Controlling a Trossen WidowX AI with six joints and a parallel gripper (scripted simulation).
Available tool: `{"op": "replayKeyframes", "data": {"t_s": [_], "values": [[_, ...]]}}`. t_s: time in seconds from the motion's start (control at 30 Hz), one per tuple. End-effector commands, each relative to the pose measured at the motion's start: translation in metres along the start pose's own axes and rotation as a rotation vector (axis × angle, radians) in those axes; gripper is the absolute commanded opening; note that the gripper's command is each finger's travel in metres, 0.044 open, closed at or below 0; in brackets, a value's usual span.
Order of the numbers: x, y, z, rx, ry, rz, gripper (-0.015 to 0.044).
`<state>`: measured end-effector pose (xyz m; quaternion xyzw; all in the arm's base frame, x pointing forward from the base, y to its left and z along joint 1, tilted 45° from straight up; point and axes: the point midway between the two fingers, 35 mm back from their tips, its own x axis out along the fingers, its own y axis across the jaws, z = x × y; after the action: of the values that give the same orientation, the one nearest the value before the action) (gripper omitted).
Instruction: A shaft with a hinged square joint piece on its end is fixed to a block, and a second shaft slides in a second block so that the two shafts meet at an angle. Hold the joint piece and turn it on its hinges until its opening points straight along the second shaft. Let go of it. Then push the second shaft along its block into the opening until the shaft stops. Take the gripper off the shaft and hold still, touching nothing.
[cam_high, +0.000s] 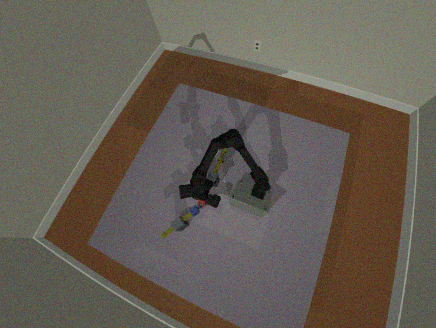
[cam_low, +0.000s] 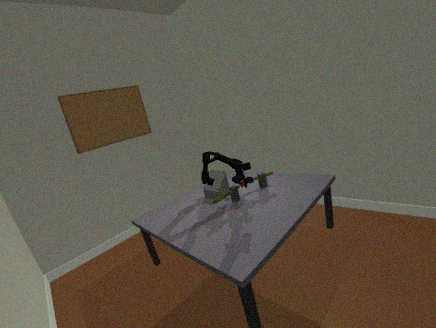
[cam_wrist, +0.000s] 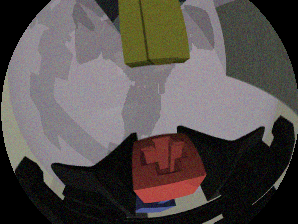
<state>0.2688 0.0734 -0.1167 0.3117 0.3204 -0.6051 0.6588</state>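
The red square joint piece (cam_high: 201, 203) (cam_low: 243, 183) (cam_wrist: 167, 192) is between the fingers of my gripper (cam_wrist: 157, 133), which is shut on it. Its cross-shaped opening shows in the wrist view and faces the second shaft's side. The blue hinge part (cam_high: 194, 211) (cam_wrist: 155, 205) sits behind it, on the fixed yellow shaft (cam_high: 163, 234) (cam_low: 270, 174) in its grey block (cam_high: 180, 224) (cam_low: 263, 181). The second yellow shaft (cam_high: 220, 161) (cam_low: 221, 198) (cam_wrist: 155, 37) runs through the other block (cam_low: 235, 194). Its end stands apart from the red piece. Exact alignment cannot be told.
The arm's base (cam_high: 260, 185) stands at a grey angular body (cam_high: 242, 195) (cam_low: 217, 190) beside the shafts. The arm arches over from there to the joint piece. Everything stands on the pale table (cam_high: 280, 280) (cam_low: 290, 215), and the arm casts long shadows across it.
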Motion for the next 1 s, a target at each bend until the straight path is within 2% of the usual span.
{"op": "replayKeyframes", "data": {"t_s": [0.0,0.23,0.4,0.5,0.87,0.97], "values": [[0.0,0.0,0.0,0.001,-0.001,0.0,0.0],[0.0,0.0,0.0,0.001,-0.001,0.0,0.0],[0.0,0.0,0.0,0.001,-0.001,0.0,0.0131],[0.0,0.0,0.0,0.001,-0.001,0.0,0.0147],[0.0,0.0,0.0,0.001,-0.001,0.0,0.0436],[0.0,0.0,0.0,0.001,-0.001,0.0,0.044]]}}
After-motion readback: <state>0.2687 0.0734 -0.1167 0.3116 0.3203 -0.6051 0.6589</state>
